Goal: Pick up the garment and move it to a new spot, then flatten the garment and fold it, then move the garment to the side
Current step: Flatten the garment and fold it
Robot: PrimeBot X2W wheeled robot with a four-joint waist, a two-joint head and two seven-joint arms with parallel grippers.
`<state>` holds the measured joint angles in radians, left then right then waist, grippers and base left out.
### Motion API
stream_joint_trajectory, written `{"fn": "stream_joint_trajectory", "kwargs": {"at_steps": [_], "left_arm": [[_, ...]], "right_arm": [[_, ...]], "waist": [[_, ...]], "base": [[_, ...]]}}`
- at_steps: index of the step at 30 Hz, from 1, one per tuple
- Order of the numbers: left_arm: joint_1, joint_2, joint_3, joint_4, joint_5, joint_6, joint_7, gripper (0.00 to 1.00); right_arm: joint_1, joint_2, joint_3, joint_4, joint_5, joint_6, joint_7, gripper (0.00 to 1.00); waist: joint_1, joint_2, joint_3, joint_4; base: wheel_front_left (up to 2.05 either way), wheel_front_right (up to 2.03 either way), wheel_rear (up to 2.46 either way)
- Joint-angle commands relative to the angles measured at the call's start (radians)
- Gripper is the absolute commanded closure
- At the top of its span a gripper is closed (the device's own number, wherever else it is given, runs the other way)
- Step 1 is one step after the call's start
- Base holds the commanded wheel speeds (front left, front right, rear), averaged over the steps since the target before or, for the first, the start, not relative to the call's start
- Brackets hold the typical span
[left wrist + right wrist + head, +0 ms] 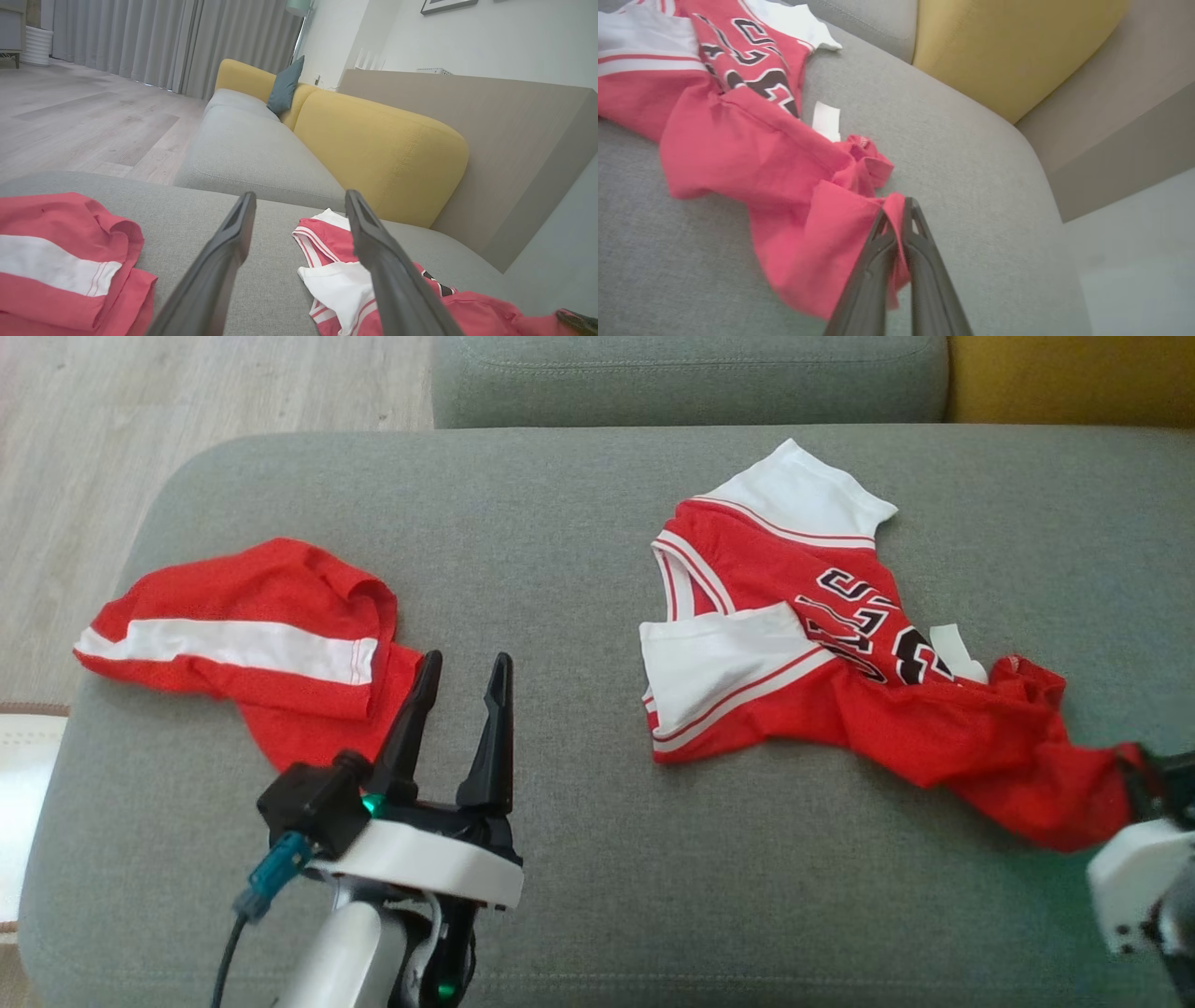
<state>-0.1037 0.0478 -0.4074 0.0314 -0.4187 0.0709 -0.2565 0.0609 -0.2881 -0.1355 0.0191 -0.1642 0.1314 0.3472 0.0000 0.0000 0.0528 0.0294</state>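
Position of the garment [840, 644]: right half of the grey seat cushion [579, 859], crumpled, not flattened. It is red with white sleeves and dark lettering. One white sleeve points toward the far edge of the seat. The red hem trails toward the lower right of the head view. A small white label [957, 649] shows just beside the lettering.

Right tool [897, 210]: fingers pressed together on a fold of the red hem. Cloth is pinched between the tips and bunches on both sides of them. In the head view the right tool [1153, 775] sits at the right edge, with its white wrist housing below the end of the cloth.

Left tool [467, 661]: fingers apart, holding nothing. The fingers point away from the robot above the bare seat between the two textiles. In the left wrist view the left tool [300, 195] points toward the yellow backrest [383, 154].

A second red piece [243, 635] with a white stripe lies folded over on the left part of the seat cushion, well apart from the garment.
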Motion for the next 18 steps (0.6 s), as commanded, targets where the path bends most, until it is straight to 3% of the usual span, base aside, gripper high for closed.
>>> {"fn": "stream_joint_trajectory", "kwargs": {"at_steps": [1, 5, 6, 7, 13, 18], "left_arm": [[-0.023, 0.002, 0.028, -0.042, -0.01, 0.004, -0.005, 0.0], [-0.021, 0.002, 0.019, -0.04, -0.013, 0.002, -0.005, 0.0], [-0.021, 0.002, 0.019, -0.04, -0.013, 0.002, -0.005, 0.0], [-0.021, 0.002, 0.018, -0.039, -0.013, 0.001, -0.005, 0.0], [-0.017, 0.002, 0.021, -0.033, -0.009, -0.003, -0.005, 0.0], [-0.02, 0.002, 0.02, -0.032, -0.006, -0.004, -0.005, 0.0]], "right_arm": [[-0.006, -0.037, -0.002, -0.049, -0.002, -0.001, 0.01, 1.0], [0.005, -0.024, -0.088, -0.078, -0.044, -0.001, 0.048, 1.0], [0.006, -0.01, -0.117, -0.081, -0.063, -0.001, 0.057, 0.58], [0.01, 0.001, -0.134, -0.082, -0.088, -0.001, 0.063, 0.0], [-0.008, 0.142, -0.194, -0.106, -0.162, -0.001, -0.025, 0.0], [-0.042, 0.203, -0.153, -0.111, -0.121, -0.001, -0.154, 0.0]], "waist": [[0.0, 0.0, -0.001, 0.002], [0.0, 0.0, -0.004, 0.011], [0.0, 0.0, -0.005, 0.013], [0.0, 0.0, -0.006, 0.017], [0.0, 0.0, -0.012, 0.026], [0.0, 0.0, -0.011, 0.033]], "base": [[0.0, 0.0, 0.0], [0.0, 0.0, 0.0], [0.0, 0.0, 0.0], [0.0, 0.0, 0.0], [0.0, 0.0, 0.0], [0.0, 0.0, 0.0]]}}
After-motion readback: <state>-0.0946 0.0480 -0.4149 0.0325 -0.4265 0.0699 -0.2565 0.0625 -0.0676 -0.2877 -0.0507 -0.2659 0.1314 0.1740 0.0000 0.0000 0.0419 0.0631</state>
